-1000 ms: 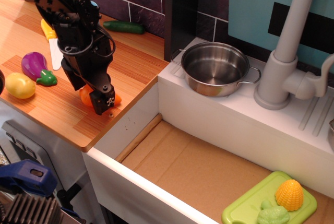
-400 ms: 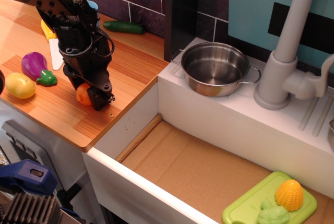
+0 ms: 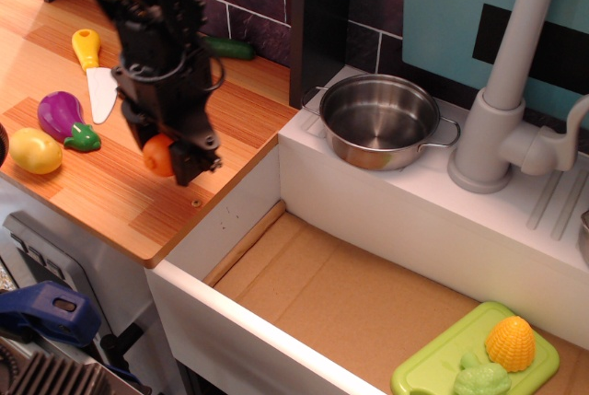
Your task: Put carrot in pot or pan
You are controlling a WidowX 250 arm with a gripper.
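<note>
Carrot (image 3: 157, 155) clenched in gripper (image 3: 170, 157), clear of counter.
Carry it right; release only above the pot (image 3: 379, 121), inside its rim.

carrot (image 3: 157, 155): glossy orange plastic, only its rounded thick end visible, the rest hidden behind the black gripper (image 3: 175, 157) clamped on it. held over the wooden counter (image 3: 110, 202), near the counter's right edge; cannot tell if it touches the wood. pot (image 3: 379, 121): round shiny steel, shallow straight walls, two small loop handles, upright, empty, on the white ledge (image 3: 433, 202), well apart from carrot.
</note>
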